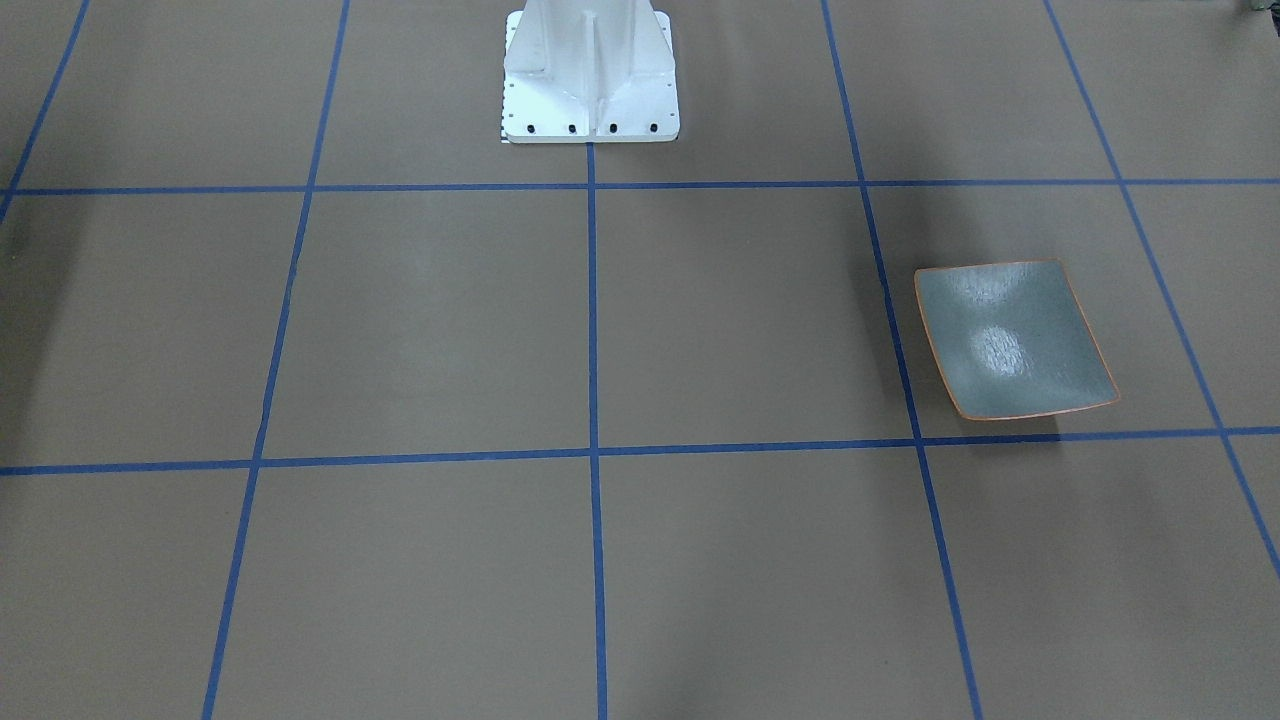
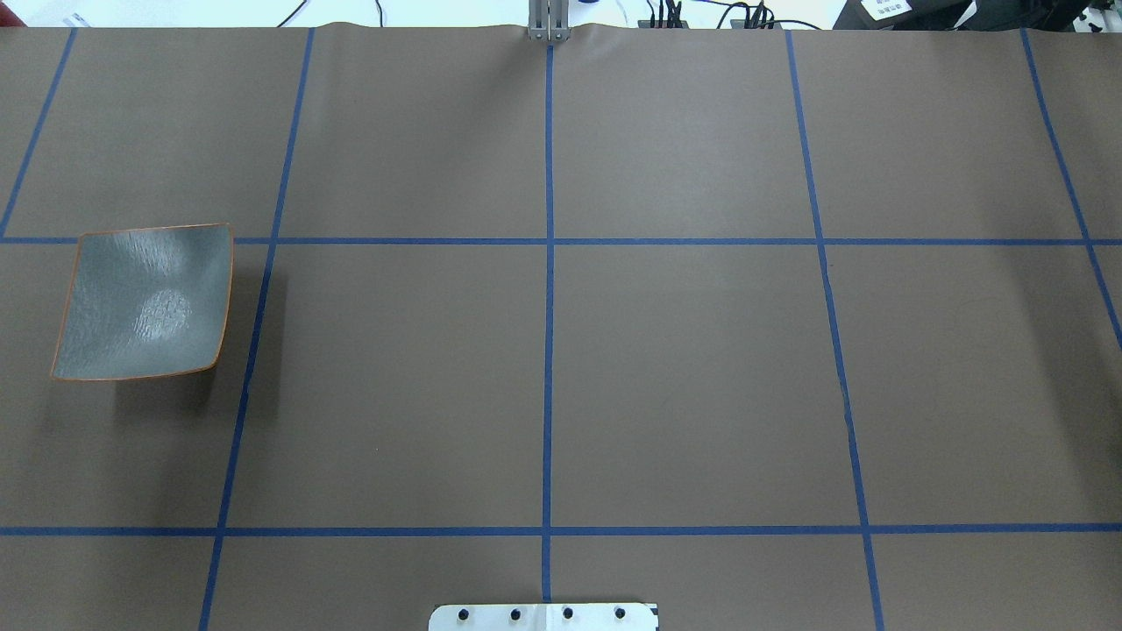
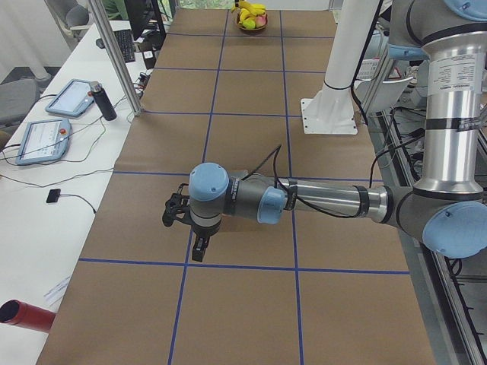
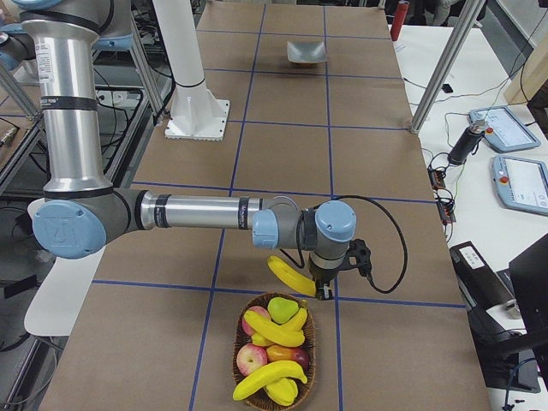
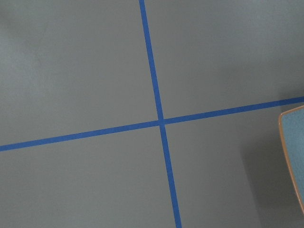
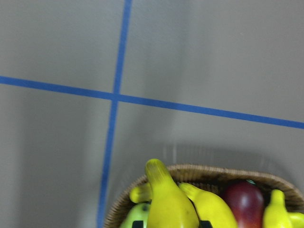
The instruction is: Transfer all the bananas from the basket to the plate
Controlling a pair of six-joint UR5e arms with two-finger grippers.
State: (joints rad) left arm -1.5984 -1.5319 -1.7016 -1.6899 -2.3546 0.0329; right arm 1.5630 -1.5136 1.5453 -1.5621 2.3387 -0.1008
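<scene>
The basket (image 4: 274,353) sits near the table's end on my right and holds bananas (image 4: 272,329) among other fruit. One banana (image 4: 288,275) hangs just above the basket's far rim, and my right gripper (image 4: 324,289) is shut on it. In the right wrist view this banana (image 6: 167,202) fills the lower middle, over the basket (image 6: 204,174). The plate (image 2: 145,302) is bare, far off on my left side. My left gripper (image 3: 199,249) hovers high over the table beside the plate (image 5: 294,152); I cannot tell whether it is open or shut.
Red apples (image 4: 253,358) and a green pear (image 4: 282,308) share the basket. The white robot base (image 1: 590,75) stands at mid table. Blue tape lines grid the brown table (image 2: 684,377). A side bench holds tablets (image 4: 518,184) and cables.
</scene>
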